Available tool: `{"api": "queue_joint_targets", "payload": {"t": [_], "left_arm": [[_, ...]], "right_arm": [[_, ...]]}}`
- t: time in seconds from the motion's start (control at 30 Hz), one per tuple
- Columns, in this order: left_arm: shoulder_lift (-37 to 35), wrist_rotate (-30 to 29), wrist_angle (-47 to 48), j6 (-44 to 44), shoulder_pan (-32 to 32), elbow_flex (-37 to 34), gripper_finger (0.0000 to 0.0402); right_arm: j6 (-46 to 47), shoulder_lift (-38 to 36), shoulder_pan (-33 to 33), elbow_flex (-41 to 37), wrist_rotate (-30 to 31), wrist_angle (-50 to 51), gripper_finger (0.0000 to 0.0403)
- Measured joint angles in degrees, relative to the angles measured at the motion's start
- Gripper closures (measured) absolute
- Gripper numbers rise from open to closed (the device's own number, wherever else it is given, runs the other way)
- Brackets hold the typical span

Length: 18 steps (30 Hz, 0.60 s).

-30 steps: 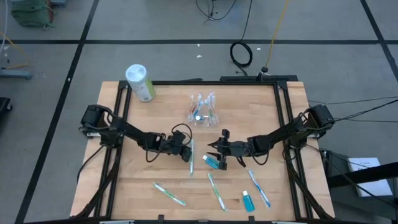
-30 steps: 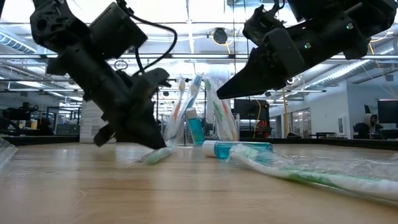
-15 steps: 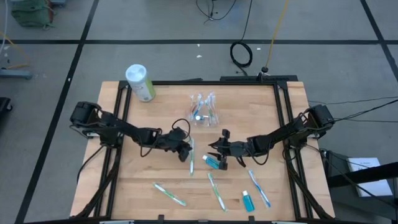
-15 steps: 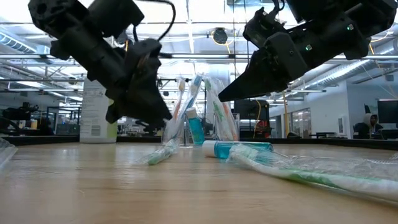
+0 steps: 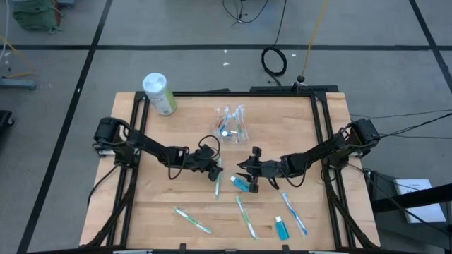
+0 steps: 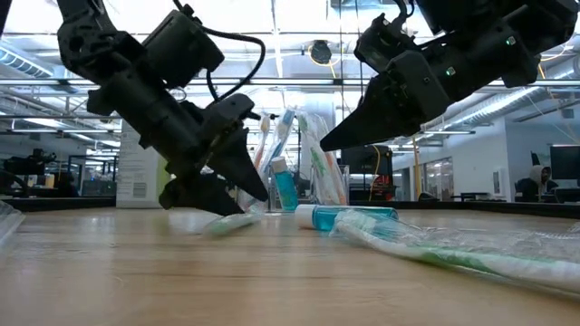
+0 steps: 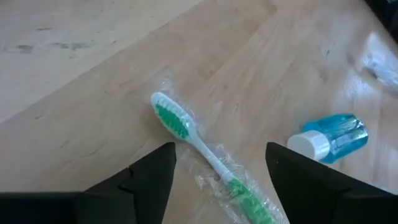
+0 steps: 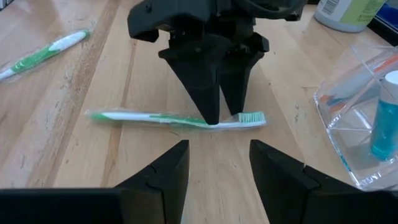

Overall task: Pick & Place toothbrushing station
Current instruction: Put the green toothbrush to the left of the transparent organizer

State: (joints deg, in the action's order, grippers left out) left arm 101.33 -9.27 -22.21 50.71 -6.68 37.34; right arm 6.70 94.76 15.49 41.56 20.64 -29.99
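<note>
The step in hand looks like a pick-up of a wrapped green toothbrush [image 5: 217, 178] lying near the table's [image 5: 169, 219] centre, probably to be carried to the station [image 5: 230, 124]. The left claw [image 5: 215, 168] is low over the brush with its fingers [image 8: 208, 84] spread and astride the handle near the head end, tips at or almost at the wood; in the left wrist view the brush [image 7: 202, 146] runs between the two dark fingers and nothing is gripped yet. The next move, as I judge it, calls for closing squarely on the thin handle through its slippery film, then lifting and swinging toward 12 o'clock to the station. The right claw [image 5: 247, 173] waits just at 3 o'clock of the left one, spread and empty, hanging over a small blue bottle [image 5: 241, 183]. The station stands at 12 o'clock of both claws, toward the table's far edge, apart from them: a clear, colourless holder, hard to pick out against the wood, already holding upright brushes and a blue tube [image 6: 285, 186]. A pale-green cylinder [image 5: 159, 93] sits at 10 o'clock, at the far left corner. More wrapped brushes [image 5: 192, 220] and another blue bottle [image 5: 282, 227] lie along the near edge, around 6 o'clock.
</note>
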Motion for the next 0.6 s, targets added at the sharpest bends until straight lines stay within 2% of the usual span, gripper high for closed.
{"api": "queue_joint_targets", "payload": {"t": [0.1, 0.2, 0.43, 0.6], "left_arm": [[1.0, -0.3, 0.1, -1.4, 0.0, 0.0, 0.0146], [1.0, -0.4, 0.0, -3.3, 0.1, 0.0, 0.0169], [1.1, -2.1, -0.4, -10.0, 1.7, -0.1, 0.0271], [1.1, 1.7, -0.2, -13.3, 4.4, -0.2, 0.0342]], "right_arm": [[0.0, 0.0, 0.0, 0.0, 0.0, 0.1, 0.0243], [0.0, 0.0, 0.0, 0.0, 0.0, 0.1, 0.0243], [0.0, 0.0, 0.0, 0.0, 0.0, -0.1, 0.0243], [0.1, 0.0, 0.0, 0.0, 0.0, -0.1, 0.0243]]}}
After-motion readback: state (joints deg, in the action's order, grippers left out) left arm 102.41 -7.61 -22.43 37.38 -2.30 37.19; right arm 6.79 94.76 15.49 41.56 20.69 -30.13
